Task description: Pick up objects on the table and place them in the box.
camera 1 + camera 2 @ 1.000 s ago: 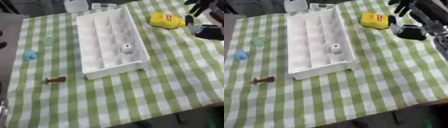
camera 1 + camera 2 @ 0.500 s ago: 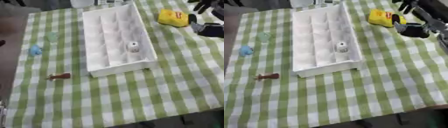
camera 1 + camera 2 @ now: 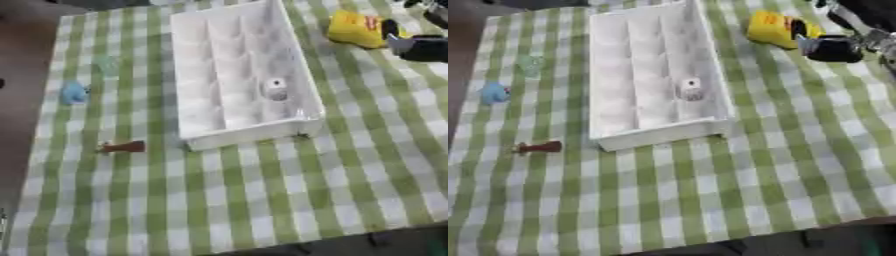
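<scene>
Green-and-white checked cloth (image 3: 262, 200) covered the worktop, where a white compartmented box (image 3: 241, 75) lay lengthwise near the middle. One small white piece with a dark spot (image 3: 276, 89) already sat in a compartment near the box's right wall, towards its near end. To the right of the box, at the far edge, a yellow object with a red patch (image 3: 773, 28) rested on the cloth — the robot's right hand (image 3: 830, 47) was just beside it, dark and blurred, and its fingers were open. Left of the box, well apart from it, lay a pale green item (image 3: 107, 65), a small blue one (image 3: 73, 92) and — nearer the front — a reddish-brown piece (image 3: 125, 147).
</scene>
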Robot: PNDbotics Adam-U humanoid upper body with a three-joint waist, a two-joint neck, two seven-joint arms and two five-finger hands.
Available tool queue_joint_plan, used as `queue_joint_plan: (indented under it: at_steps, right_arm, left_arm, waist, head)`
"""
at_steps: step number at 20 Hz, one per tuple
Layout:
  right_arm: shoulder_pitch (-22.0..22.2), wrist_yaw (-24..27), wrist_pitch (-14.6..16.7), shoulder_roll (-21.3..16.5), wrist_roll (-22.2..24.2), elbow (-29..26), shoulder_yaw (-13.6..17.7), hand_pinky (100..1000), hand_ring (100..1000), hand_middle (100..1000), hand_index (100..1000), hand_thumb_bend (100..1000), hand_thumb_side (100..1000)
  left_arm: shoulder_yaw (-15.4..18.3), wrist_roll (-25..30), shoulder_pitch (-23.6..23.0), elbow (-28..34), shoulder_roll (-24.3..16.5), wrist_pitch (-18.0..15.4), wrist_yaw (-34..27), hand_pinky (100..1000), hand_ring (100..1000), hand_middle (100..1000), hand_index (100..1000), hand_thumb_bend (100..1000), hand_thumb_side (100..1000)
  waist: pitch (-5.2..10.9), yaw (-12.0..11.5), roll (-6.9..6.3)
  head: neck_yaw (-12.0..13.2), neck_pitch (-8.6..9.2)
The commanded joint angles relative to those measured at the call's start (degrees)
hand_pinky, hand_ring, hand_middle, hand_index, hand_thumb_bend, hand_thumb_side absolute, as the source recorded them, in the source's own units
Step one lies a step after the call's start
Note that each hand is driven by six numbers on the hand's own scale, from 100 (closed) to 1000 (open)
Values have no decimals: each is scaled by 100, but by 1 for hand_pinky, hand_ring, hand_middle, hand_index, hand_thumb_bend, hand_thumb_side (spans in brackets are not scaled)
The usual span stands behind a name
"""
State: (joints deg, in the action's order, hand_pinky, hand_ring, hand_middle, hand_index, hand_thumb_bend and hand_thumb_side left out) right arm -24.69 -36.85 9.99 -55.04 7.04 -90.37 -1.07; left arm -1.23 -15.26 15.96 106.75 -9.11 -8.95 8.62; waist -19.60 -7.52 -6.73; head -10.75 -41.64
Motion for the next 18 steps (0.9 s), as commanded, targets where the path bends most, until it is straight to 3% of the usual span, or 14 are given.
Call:
queue_joint_plan:
  at_steps: [1, 7, 18]
  right_arm:
    - [-163, -437, 14, -319, 49, 144, 128, 811, 867, 914, 988, 132, 251]
    - [-261, -810, 27, -421, 49, 502, 221, 860, 896, 925, 996, 155, 279]
    - [-343, -787, 8, -544, -9, 993, 365, 871, 904, 921, 994, 100, 324]
  left_arm:
    - [-7, 23, 82, 143, -185, -16, -15, 783, 1000, 694, 758, 100, 823]
    - [-36, 65, 105, 148, -208, -20, -30, 784, 1000, 694, 758, 100, 824]
    - [-72, 157, 135, 178, -232, -60, -63, 786, 1000, 694, 759, 100, 826]
  waist:
    - [-36, -45, 135]
    - [-120, -134, 133]
    - [-244, -238, 87]
  head:
    - [-67, 108]
    - [-152, 158]
    - [-250, 250]
